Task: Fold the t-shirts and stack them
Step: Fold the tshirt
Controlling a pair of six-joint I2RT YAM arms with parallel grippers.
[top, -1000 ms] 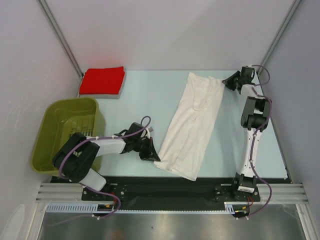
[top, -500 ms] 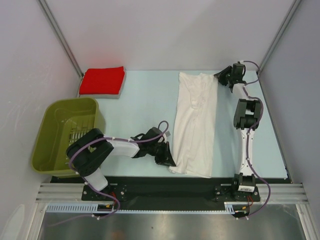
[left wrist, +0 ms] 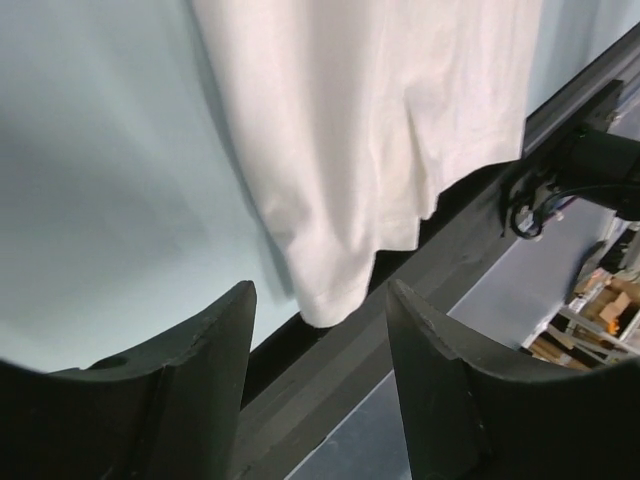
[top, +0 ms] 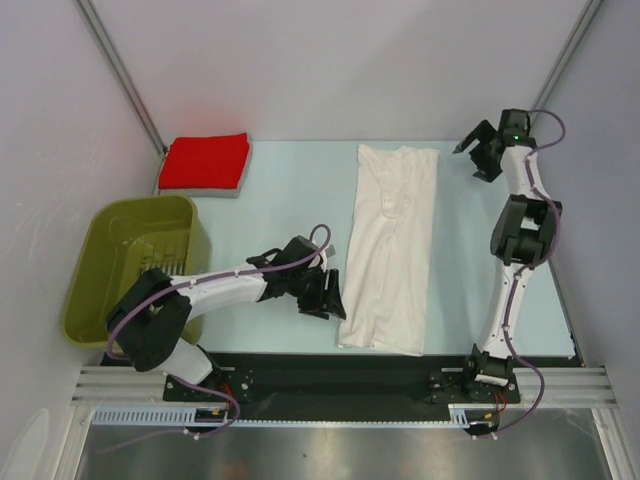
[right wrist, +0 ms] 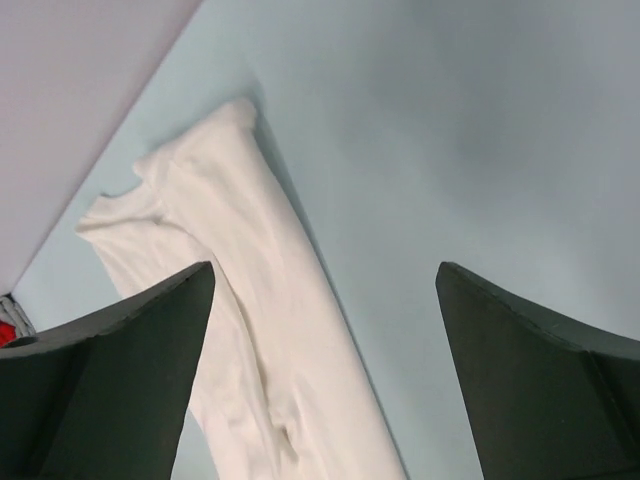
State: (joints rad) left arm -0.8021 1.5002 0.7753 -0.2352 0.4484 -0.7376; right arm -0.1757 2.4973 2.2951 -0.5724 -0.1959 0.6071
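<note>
My left fingers (left wrist: 170, 400) stand apart with nothing between them. The near hem corner of the white t-shirt (left wrist: 360, 130) lies just ahead of their tips, close but not touching. From above, that shirt is a long, narrow folded strip lying flat on the desk (top: 280, 200), just to the right of these fingers, and its hem reaches the desk's near edge. My right fingers (right wrist: 110, 370) are spread wide and empty, raised over bare desk. The shirt's far end is ahead of them and off to their left, clearly apart from them. The red t-shirt (top: 205, 160) sits folded at the far left corner, well away from both pairs of fingers. The olive-green basket (top: 130, 265) is well off to the left of my left fingers, about level with them.
</note>
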